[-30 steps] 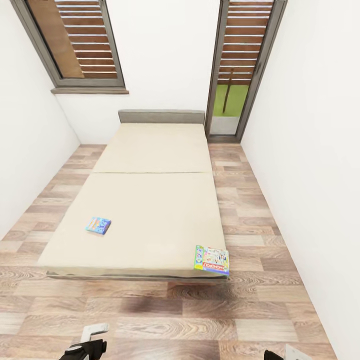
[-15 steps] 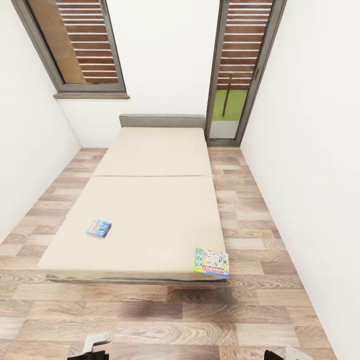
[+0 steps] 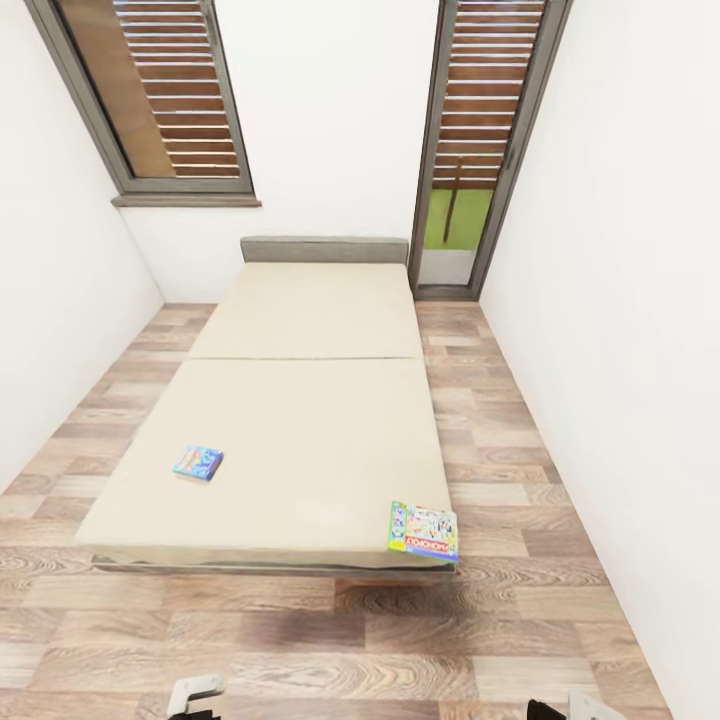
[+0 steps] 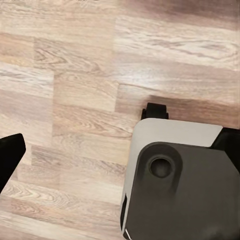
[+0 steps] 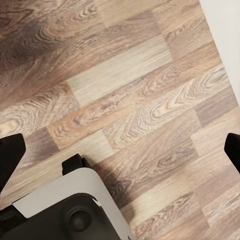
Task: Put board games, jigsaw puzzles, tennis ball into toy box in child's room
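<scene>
Currently my head camera looks down the child's room at the bed (image 3: 300,420), which lies well ahead of both my grippers across a strip of floor (image 3: 350,640).

Item one: the Monopoly box (image 3: 424,530) lies flat at the bed's near corner, ahead of my right gripper and on that arm's side, its edge reaching the mattress edge. Its red logo reads upside down to me.

Item two: the small blue box (image 3: 198,463) lies flat on the mattress, ahead of my left gripper, a little farther in from the near edge and well apart from the Monopoly box.

Item three: the headboard (image 3: 325,249) stands at the far end of the bed against the white wall, between a slatted window (image 3: 165,95) and a tall slatted door (image 3: 480,140).

Left gripper (image 4: 10,160): the wrist camera shows one dark fingertip at the frame edge, over bare planks, with my base (image 4: 175,185) beside it. Nothing lies between the fingers that I can see; whether the jaws stand spread or closed I cannot tell.

Right gripper (image 5: 120,152): two dark fingertips sit at opposite frame edges, spread wide and holding nothing, planks below, base corner (image 5: 65,210) nearby.
</scene>
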Robot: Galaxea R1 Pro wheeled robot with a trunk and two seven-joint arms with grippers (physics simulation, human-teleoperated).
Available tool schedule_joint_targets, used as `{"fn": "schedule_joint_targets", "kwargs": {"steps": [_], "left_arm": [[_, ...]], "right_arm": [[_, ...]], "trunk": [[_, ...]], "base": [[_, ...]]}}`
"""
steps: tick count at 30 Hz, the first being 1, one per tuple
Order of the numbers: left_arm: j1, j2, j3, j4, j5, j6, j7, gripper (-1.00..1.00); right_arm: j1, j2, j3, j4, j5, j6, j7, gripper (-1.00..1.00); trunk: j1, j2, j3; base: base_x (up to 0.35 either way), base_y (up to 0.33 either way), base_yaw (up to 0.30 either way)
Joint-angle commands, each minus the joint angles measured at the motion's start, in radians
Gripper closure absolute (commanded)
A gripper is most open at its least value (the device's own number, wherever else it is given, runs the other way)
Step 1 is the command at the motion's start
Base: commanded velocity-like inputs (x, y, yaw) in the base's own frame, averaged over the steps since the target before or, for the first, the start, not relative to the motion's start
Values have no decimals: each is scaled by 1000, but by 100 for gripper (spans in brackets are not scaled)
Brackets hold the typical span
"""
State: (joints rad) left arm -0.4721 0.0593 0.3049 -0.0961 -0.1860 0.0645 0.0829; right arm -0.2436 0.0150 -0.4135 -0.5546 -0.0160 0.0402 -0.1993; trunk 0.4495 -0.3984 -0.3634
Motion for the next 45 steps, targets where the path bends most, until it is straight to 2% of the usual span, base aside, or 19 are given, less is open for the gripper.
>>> {"fn": "schedule_joint_targets", "kwargs": {"steps": [1, 31, 45], "left_arm": [[0, -1, 8, -1, -10, 5, 1, -100], [0, -1, 8, 2, -9, 11, -7, -100], [0, -4, 8, 5, -9, 58, -9, -100]], "right_arm": [[0, 1, -3, -2, -2, 4, -1, -100], [0, 0, 4, -2, -2, 4, -1, -100], [0, 2, 4, -2, -2, 4, -1, -100]], "trunk": [[1, -2, 0], [1, -2, 46], [1, -2, 67]], "base": [[0, 0, 0], [0, 0, 0], [0, 0, 0]]}}
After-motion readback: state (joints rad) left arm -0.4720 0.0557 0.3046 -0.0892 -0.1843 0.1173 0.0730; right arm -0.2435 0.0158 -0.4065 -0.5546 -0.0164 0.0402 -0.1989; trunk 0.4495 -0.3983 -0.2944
